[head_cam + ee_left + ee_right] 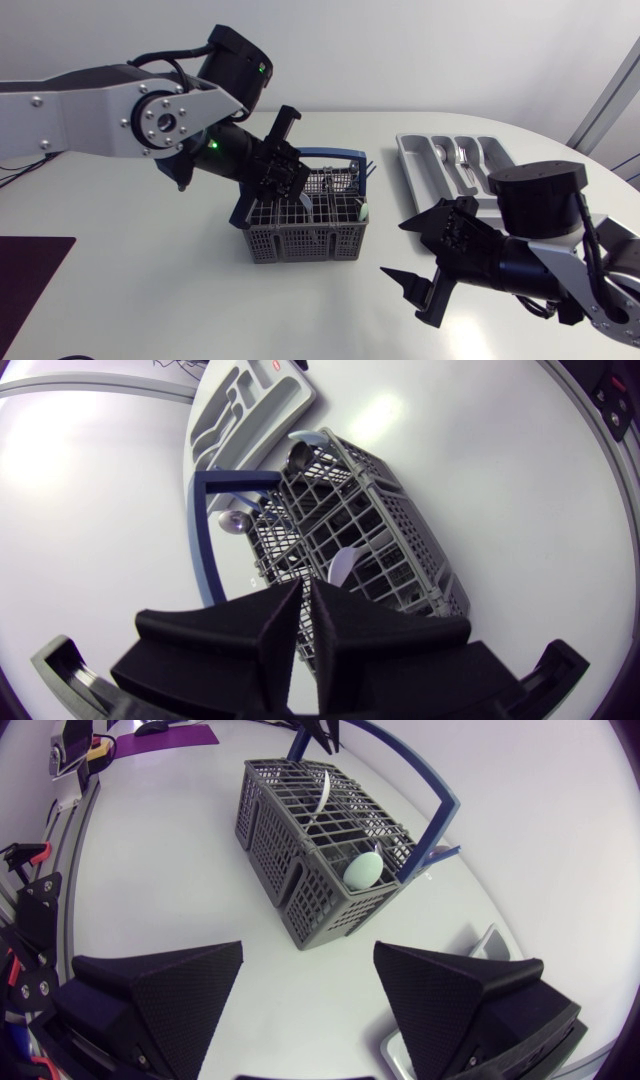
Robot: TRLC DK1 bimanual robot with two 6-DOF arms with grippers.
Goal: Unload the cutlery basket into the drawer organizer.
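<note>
Room is why your right gripper [395,248] is hanging spread wide above the tabletop [150,300]. Beyond it, your left gripper [307,586] is hovering over the cutlery basket [300,240], pinched nearly together (nothing visibly between), likely lining up on a white handle [343,565]. Farthest, the drawer organizer [406,152] is sitting ready.

Left arm stretched in with its fingers pinched together; right arm low with its fingers spread.

The left arm [110,110] comes in from the left side, its silver-grey link sloping down into a black wrist. The left end effector [285,178] points steeply downward, and its two wedge fingers [265,630] are drawn together with only a thin slit between them. The right arm [560,255] enters from the right corner and lies low over the worktop [150,300]. The right end effector [412,252] faces toward the middle, its fingers [165,985] splayed wide apart.
</note>
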